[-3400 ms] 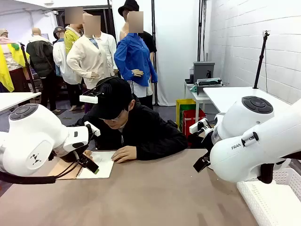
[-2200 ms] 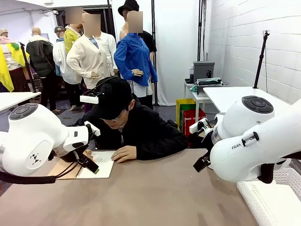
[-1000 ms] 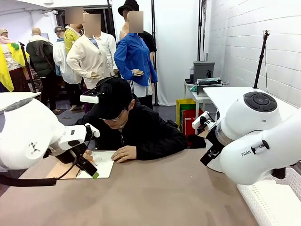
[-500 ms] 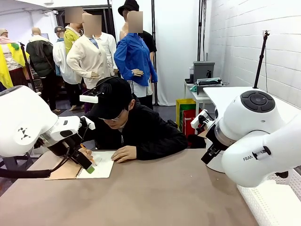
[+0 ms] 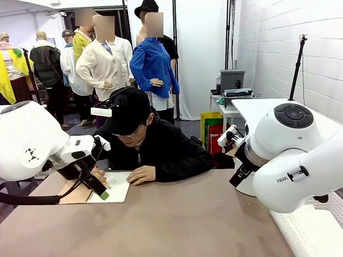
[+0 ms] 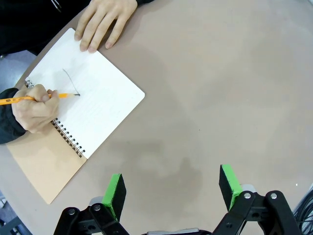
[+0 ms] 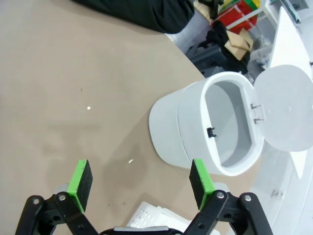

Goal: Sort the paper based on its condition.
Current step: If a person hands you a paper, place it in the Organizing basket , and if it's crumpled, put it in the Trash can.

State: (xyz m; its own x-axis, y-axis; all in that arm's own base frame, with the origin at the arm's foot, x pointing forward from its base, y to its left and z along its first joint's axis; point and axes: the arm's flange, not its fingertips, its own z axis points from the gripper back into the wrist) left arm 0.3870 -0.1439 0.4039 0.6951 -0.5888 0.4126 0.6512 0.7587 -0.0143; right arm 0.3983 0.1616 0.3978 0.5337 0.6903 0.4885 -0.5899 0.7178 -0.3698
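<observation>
— Where's the paper they're meant to sort?

— All I can make out is the thin white paper page (image 6: 100, 105). It lies open in the tan-covered spiral-bound notebook (image 6: 44, 169), flat on the brown table (image 6: 220, 88) at the person's side. One of the person's hands (image 6: 32, 110) is drawing on it with a yellow pencil (image 6: 19, 101); the other hand (image 6: 103, 22) rests on its far corner.

— And the robot?

— The left gripper (image 6: 172, 188) hangs above bare table just beside the notebook, green pads spread wide with nothing between them. The right gripper (image 7: 140, 180) is likewise spread and empty, over by the white plastic bin with its flip lid open (image 7: 173, 122) and the white mesh basket (image 5: 311, 230).

— Tricky stuff to grab?

— I'd think so. A sheet like that weighs next to nothing, flops, and lies flush to the table. Fingers coming straight down would likely slide over it or crease it. I'd go for a free edge or corner, ideally one lifted or handed over, and pinch gently, since it probably tears easily near the spiral holes. Crumpled into a wad it would be springy and easier: close across the middle.
</observation>
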